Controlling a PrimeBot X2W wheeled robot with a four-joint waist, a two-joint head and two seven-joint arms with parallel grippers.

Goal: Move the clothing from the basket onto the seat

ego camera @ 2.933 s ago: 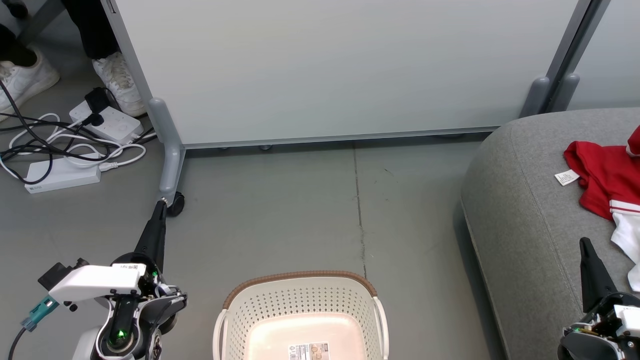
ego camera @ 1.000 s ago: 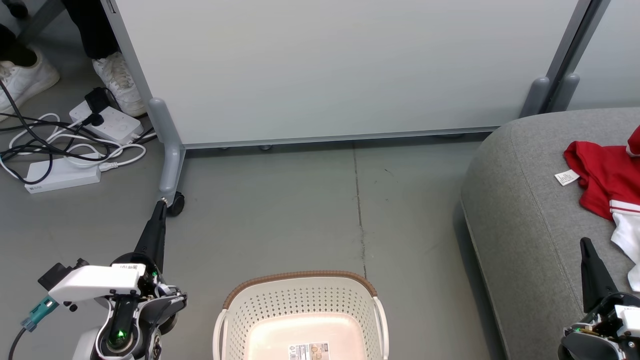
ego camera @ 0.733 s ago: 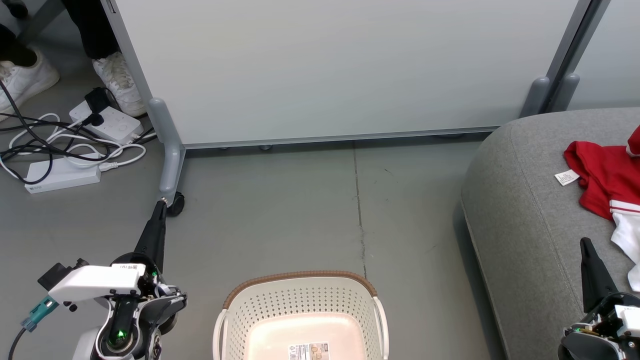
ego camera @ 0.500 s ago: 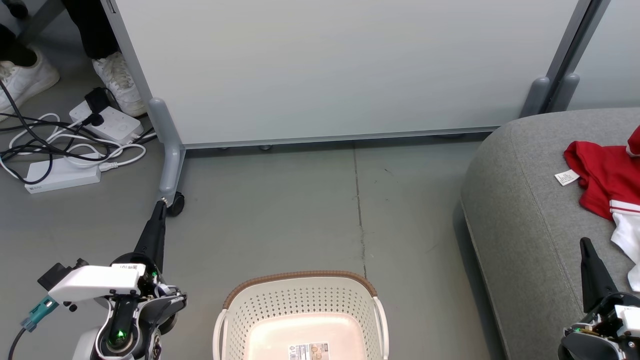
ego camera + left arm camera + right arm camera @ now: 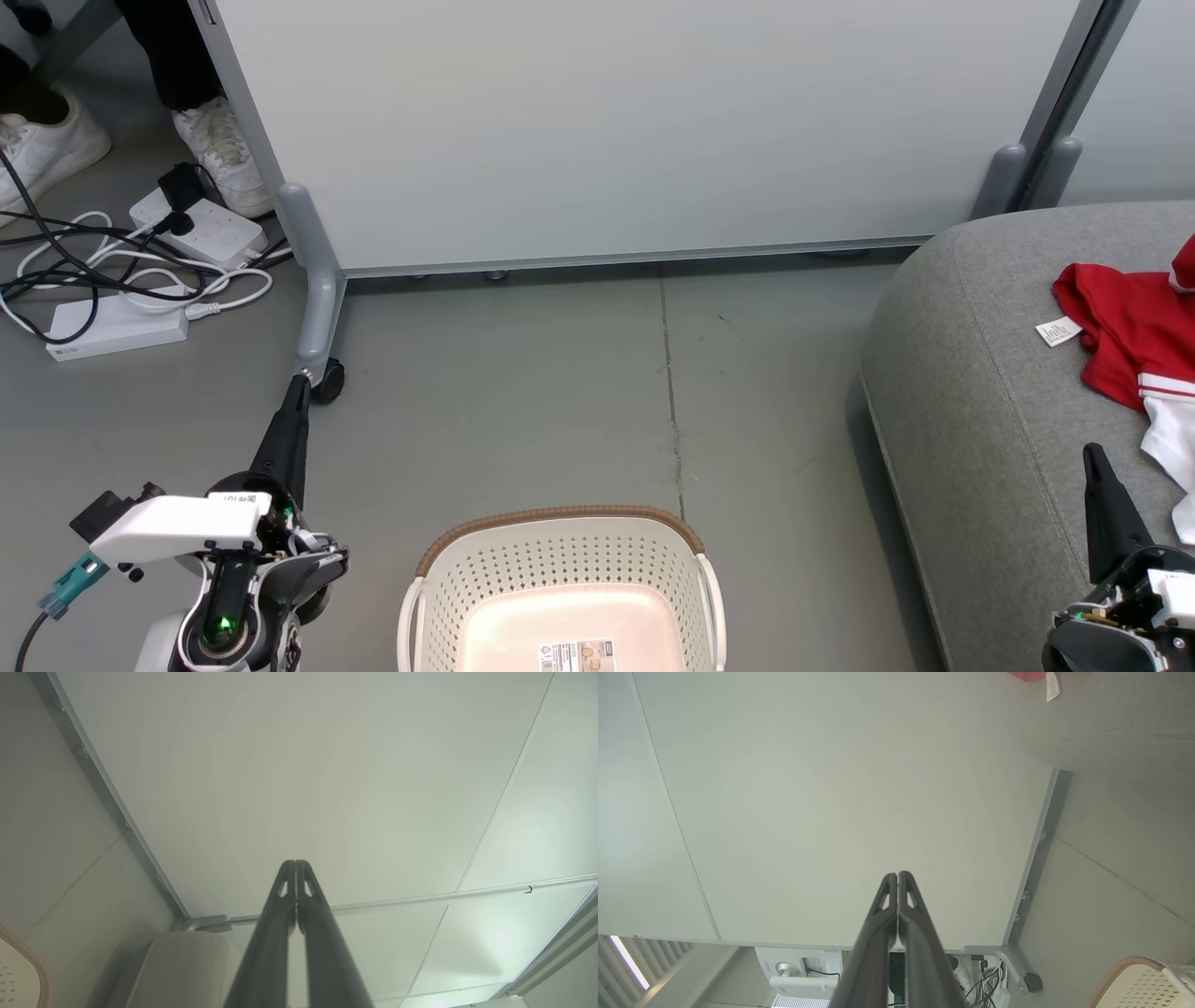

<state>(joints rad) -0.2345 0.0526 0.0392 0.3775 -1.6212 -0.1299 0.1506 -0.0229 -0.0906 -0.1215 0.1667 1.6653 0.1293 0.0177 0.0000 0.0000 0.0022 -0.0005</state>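
The clothing point(image 5: 1134, 341), red with white panels and a white tag, lies on the grey seat point(image 5: 971, 392) at the right; a red corner of the clothing point(image 5: 1029, 675) and its tag show in the right wrist view. The cream basket point(image 5: 560, 588) with a brown rim stands on the floor at bottom centre, with just a barcode sticker on its floor. My left gripper point(image 5: 301, 381) is shut and holds nothing, left of the basket, fingers pressed together point(image 5: 295, 865). My right gripper point(image 5: 1089, 452) is shut and holds nothing above the seat's near part, below the clothing.
A pale partition panel point(image 5: 635, 131) on castor feet stands behind the floor space. Power strips and tangled cables point(image 5: 131, 271) lie at the far left, beside a person's white shoes point(image 5: 219, 149). Bare grey floor lies between basket, panel and seat.
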